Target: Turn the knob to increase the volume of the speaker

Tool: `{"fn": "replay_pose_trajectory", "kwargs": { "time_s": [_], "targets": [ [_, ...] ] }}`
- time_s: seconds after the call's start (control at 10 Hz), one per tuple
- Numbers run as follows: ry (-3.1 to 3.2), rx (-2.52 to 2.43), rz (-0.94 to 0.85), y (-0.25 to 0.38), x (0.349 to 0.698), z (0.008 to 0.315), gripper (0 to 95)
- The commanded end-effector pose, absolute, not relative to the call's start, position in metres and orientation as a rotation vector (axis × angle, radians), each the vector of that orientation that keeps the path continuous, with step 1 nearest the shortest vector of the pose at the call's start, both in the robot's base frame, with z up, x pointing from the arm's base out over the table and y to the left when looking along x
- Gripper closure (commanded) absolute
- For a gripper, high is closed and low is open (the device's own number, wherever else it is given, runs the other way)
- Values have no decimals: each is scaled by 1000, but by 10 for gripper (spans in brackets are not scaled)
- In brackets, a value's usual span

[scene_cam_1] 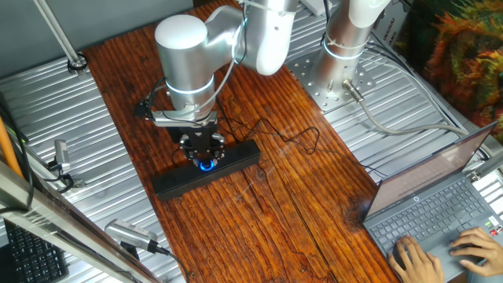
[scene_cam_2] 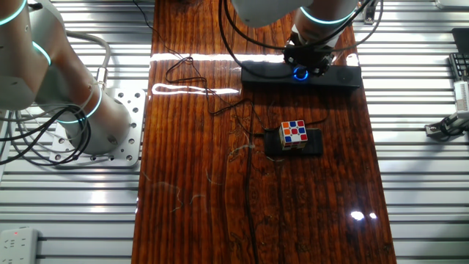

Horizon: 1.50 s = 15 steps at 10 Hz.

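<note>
The speaker (scene_cam_1: 240, 156) is a long black bar lying across the wooden table (scene_cam_1: 259, 228); it also shows in the other fixed view (scene_cam_2: 264, 73). The knob (scene_cam_1: 207, 165) at its middle shows mostly as a blue glow (scene_cam_2: 300, 73) under my fingers. My gripper (scene_cam_1: 204, 152) points straight down onto the knob, with its fingers closed around it (scene_cam_2: 308, 63). The knob's black top is hidden by the fingers. The speaker's thin black cable (scene_cam_1: 292, 138) runs off over the wood.
A multicoloured cube (scene_cam_2: 294, 133) sits on a small black pad (scene_cam_2: 314, 145) mid-table, in front of the speaker. An open laptop (scene_cam_1: 440, 204) with a person's hands (scene_cam_1: 416, 255) typing is at the table's corner. A second arm's base (scene_cam_2: 66, 110) stands beside the table.
</note>
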<state>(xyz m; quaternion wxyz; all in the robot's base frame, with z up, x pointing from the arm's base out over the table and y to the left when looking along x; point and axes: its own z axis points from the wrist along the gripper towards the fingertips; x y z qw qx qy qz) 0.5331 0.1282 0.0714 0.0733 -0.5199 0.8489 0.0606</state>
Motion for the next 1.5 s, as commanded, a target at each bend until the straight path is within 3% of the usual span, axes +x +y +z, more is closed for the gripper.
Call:
{"fn": "replay_pose_trajectory", "kwargs": {
  "time_s": [0.1, 1.5],
  "targets": [
    [2549, -1563, 183, 128, 533, 72, 570],
    [2547, -1546, 203, 127, 533, 69, 570]
  ]
}}
